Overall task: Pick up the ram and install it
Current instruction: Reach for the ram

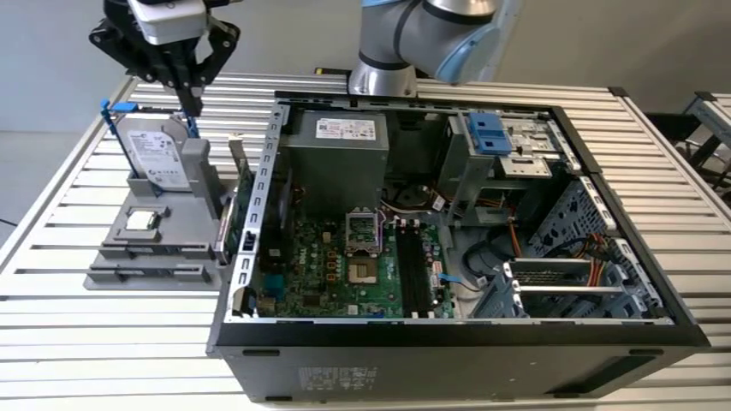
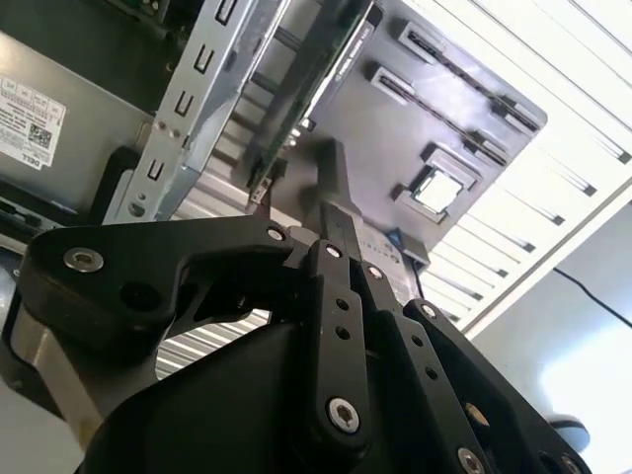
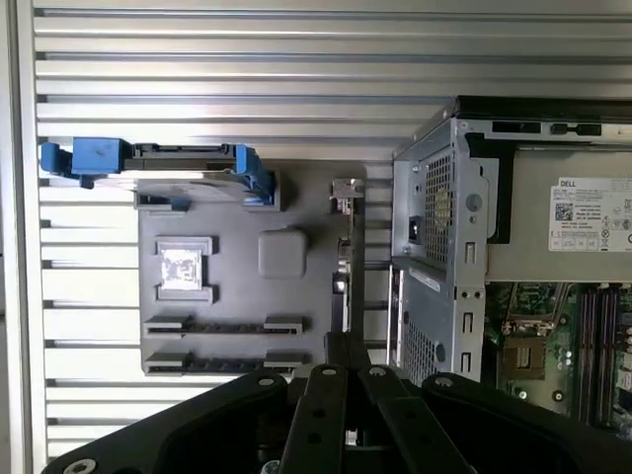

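Note:
My gripper (image 1: 192, 101) hangs high over the exterior view's left, above the back of the grey parts holder (image 1: 171, 224) beside the open computer case (image 1: 457, 330). Its fingers are pressed together with nothing between them, which both wrist views confirm (image 2: 332, 202) (image 3: 346, 348). The ram is hidden or out of view. The holder's two long slots (image 3: 223, 344) look bare. On the motherboard, the dark memory slots (image 1: 412, 267) run front to back, and I cannot tell whether a stick stands in them.
On the holder stand a silver hard drive with blue rails (image 1: 154, 150), a small square chip (image 1: 142, 220) and a green expansion card on edge (image 1: 236, 205). The case wall (image 1: 260, 184) rises right beside the holder. A slatted metal table (image 1: 103, 342) lies all around.

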Robot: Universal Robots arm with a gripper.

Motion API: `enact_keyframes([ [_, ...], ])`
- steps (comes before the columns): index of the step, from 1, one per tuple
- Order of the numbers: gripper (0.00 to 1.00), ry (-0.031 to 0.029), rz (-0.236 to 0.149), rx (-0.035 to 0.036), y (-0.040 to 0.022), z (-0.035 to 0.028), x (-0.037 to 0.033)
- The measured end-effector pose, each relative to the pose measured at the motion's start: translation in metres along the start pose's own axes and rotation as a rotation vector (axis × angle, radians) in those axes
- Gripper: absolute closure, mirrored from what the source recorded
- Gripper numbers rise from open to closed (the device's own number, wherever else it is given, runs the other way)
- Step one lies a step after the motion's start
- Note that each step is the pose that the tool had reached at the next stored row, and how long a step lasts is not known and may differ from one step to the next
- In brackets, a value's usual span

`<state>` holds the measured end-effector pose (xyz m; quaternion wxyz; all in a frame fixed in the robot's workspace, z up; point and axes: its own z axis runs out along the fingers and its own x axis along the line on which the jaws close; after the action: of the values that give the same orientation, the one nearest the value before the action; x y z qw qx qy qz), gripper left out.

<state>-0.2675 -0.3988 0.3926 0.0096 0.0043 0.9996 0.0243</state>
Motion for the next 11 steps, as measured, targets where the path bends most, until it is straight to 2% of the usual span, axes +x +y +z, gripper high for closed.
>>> enact_keyframes([
  [11, 1.0, 0.0002, -0.006, -0.0002, -0.0003, -0.0006, 0.036],
])
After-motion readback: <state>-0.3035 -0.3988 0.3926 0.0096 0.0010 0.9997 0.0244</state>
